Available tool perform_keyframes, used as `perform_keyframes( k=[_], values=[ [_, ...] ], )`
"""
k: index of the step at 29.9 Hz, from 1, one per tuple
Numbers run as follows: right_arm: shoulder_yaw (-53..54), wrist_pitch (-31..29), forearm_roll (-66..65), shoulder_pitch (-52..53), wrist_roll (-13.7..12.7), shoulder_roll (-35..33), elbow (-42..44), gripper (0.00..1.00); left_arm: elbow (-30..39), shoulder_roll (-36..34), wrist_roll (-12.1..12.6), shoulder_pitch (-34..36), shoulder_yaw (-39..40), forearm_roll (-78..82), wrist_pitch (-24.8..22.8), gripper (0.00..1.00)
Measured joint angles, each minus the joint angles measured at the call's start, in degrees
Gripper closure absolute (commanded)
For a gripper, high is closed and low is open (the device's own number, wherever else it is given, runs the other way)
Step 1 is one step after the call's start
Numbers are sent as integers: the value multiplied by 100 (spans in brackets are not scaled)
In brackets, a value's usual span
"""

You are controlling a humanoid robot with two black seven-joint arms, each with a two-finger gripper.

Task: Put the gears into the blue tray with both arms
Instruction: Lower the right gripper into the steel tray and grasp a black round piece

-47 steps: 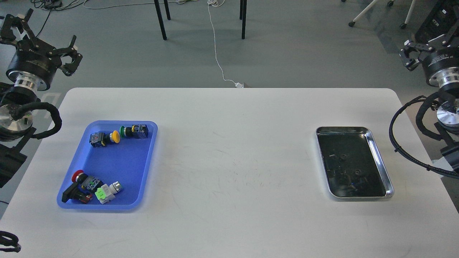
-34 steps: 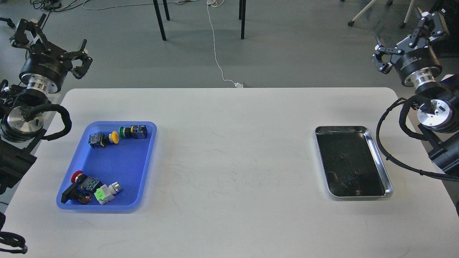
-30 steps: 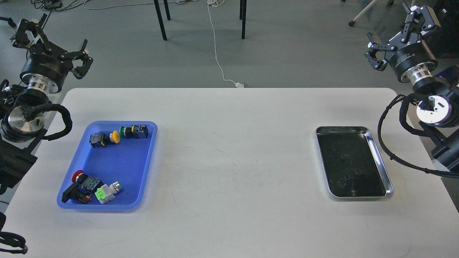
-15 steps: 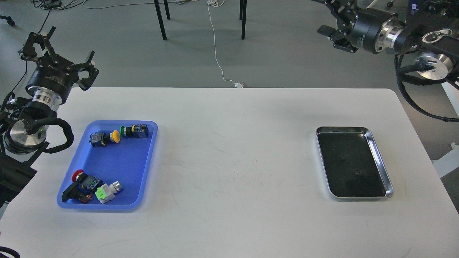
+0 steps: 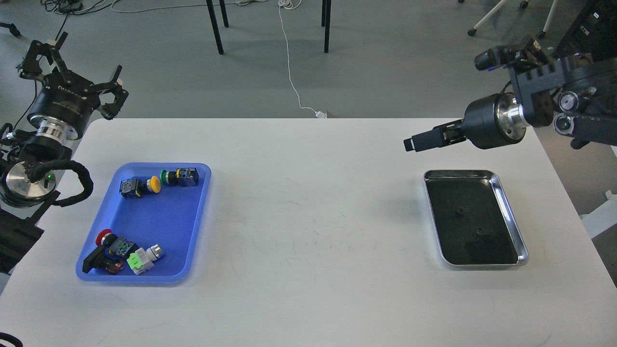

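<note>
Two gears lie as tiny dark discs on the dark floor of the steel tray at the right of the table. At the left sits the blue tray, which holds only coloured push-button switches. My left gripper hangs open and empty off the table's far left corner, behind the blue tray. My right gripper points left, above the table just behind the steel tray's far left corner. It is seen side-on, so its fingers cannot be told apart.
In the blue tray, a yellow switch and a green switch lie at the far end. A red switch and a white-green switch lie at the near end. Chair legs and cables are on the floor beyond the table.
</note>
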State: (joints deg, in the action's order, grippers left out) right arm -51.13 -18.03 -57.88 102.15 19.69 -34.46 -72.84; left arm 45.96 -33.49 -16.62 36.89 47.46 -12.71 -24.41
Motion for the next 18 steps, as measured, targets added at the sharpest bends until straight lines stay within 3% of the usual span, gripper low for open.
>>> perform_keyframes(
  k=[10,18],
  values=[
    [-656,146,-495,-572,0,415,603,28,-44,-57,-8,-1,-9,-30,-161,2],
    [-716,179,-484,-1269,-35,883,1379,32,-50,-142,-8,-6,-9,-22,-169,2]
  ],
)
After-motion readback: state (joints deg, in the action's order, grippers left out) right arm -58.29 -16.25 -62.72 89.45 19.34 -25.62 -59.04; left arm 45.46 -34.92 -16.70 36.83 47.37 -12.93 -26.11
